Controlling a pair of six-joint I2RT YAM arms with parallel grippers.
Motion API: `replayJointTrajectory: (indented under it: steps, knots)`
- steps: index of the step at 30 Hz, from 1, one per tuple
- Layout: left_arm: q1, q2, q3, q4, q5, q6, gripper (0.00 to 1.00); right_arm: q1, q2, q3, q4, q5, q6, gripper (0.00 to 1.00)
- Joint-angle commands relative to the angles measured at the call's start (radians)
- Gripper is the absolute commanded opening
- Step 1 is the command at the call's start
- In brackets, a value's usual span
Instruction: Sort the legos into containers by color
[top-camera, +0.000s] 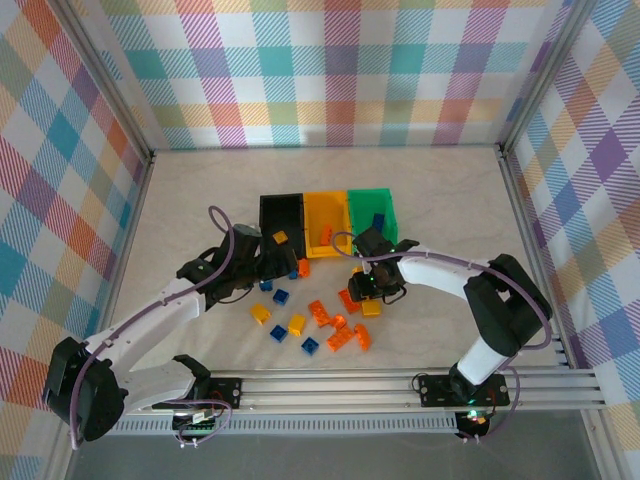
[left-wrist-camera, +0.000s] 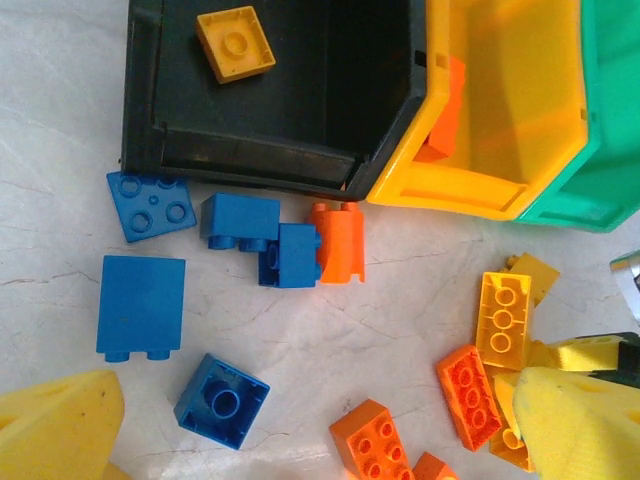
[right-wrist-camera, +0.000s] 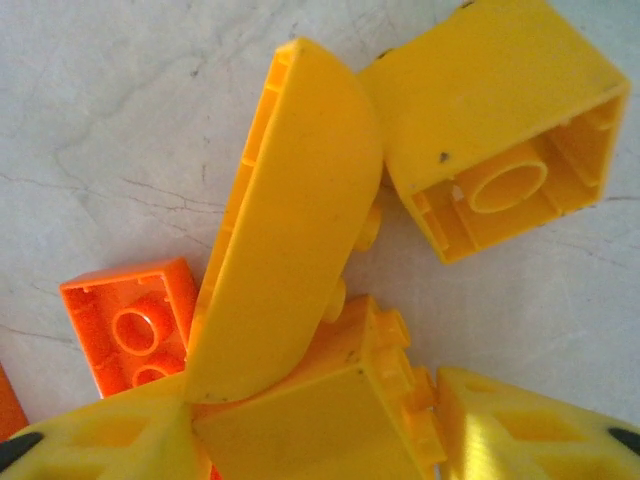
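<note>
**A:** Why did the right hand sit so low in the pile?

**B:** It was grasping a yellow studded plastic brick, its fingers pressed to the brick's sides, as far as its wrist camera showed. A yellow curved-top plastic piece leaned on that brick. I judged a lift would tip it off.

**A:** Where would the brick go?

**B:** Probably the small black open-top plastic bin, since a flat yellow square brick already lay in it. An orange plastic brick stood inside the yellow-orange plastic bin.

**A:** And the left hand?

**B:** It was released, spread wide and empty. It hovered before the black bin, above blue plastic bricks on the pale marbled counter, likely lined up for one.

**A:** What did the overhead camera add?

**B:** A blue brick inside the green plastic bin, which the left wrist camera cut off at a corner. It also showed the loose legos lying between the arms, near the bins. From above, though, the right hand covered its brick, so the wrist camera settled the grip.
</note>
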Motion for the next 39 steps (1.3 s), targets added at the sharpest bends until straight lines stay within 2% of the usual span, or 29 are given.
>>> replayJointTrajectory:
  steps: [1,6,12,15,20,25,29,34,37,39]
  knots:
    - [0.020,-0.027,-0.016,-0.011,0.019,-0.016,1.00,0.010,-0.004,0.002,0.008,-0.020,-0.011,0.49]
    - [0.031,-0.037,-0.021,-0.018,0.015,-0.014,1.00,0.010,-0.050,0.005,-0.014,-0.014,-0.014,0.39]
    - [0.050,-0.078,-0.036,-0.053,-0.020,-0.013,1.00,0.019,-0.173,0.055,-0.094,-0.025,-0.017,0.37]
    - [0.054,-0.120,-0.046,-0.093,-0.060,-0.014,1.00,0.047,-0.176,0.145,-0.126,-0.056,-0.027,0.37]
    - [0.068,-0.214,-0.076,-0.162,-0.124,-0.034,1.00,0.100,0.018,0.417,-0.100,-0.104,-0.033,0.37]
    - [0.088,-0.307,-0.108,-0.201,-0.133,-0.045,1.00,0.106,0.274,0.721,-0.093,-0.109,-0.016,0.38]
    - [0.093,-0.356,-0.130,-0.210,-0.113,-0.036,1.00,0.106,0.484,0.998,-0.174,-0.055,-0.015,0.38]
    - [0.096,-0.343,-0.146,-0.214,-0.086,-0.036,1.00,0.104,0.702,1.305,-0.324,0.034,0.000,0.39]
    - [0.097,-0.336,-0.158,-0.200,-0.060,-0.038,1.00,0.100,0.787,1.441,-0.400,0.069,0.019,0.43]
    - [0.099,-0.337,-0.166,-0.189,-0.042,-0.038,1.00,0.100,0.817,1.493,-0.420,0.074,0.025,0.51]
